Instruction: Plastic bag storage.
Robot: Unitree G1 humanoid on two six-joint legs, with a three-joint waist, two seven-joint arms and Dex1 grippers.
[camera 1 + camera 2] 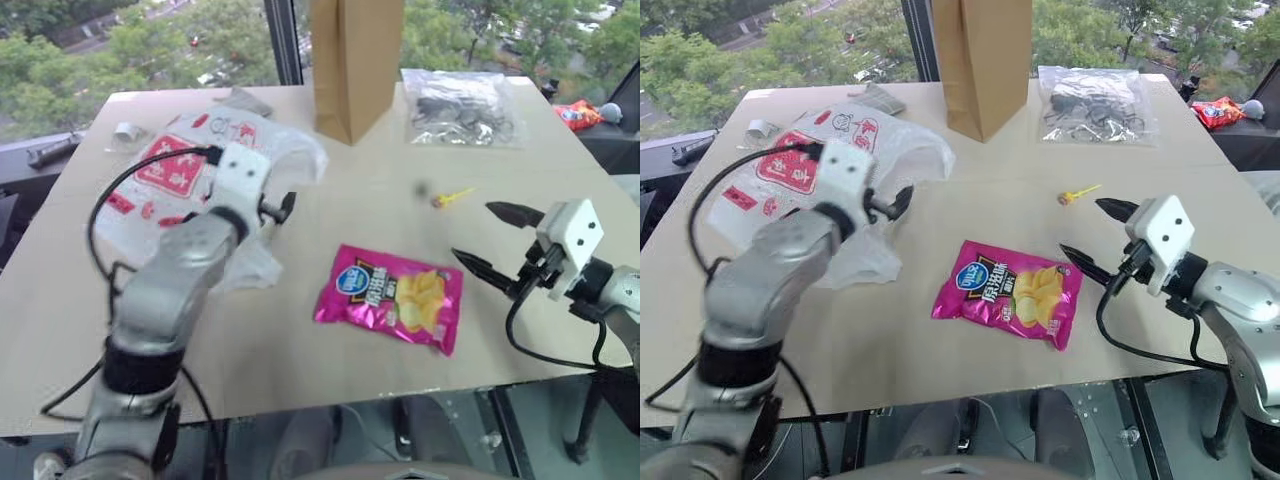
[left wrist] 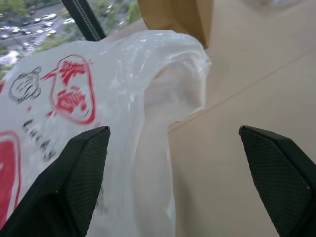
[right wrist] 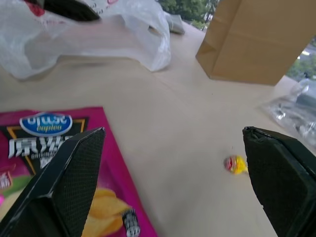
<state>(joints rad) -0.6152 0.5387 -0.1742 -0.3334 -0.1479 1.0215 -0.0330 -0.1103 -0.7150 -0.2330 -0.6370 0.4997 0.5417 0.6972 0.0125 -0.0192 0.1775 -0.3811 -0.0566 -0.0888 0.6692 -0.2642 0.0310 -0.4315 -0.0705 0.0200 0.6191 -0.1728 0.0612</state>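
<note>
Bag (image 1: 190, 175): lying just ahead of the left gripper (image 2: 173, 143), nearer its left finger, stretching away ahead of it. Left gripper hovering wide open, empty. Right gripper (image 1: 497, 240) gaping empty, well apart.

The silver left arm reaches up through the left of the frame, its white-wristed left gripper (image 1: 898, 203) at centre left with black jaws spread wide, while the right gripper (image 1: 500, 240) enters from the right edge at mid-height, black jaws wide apart and empty, pointing left.
</note>
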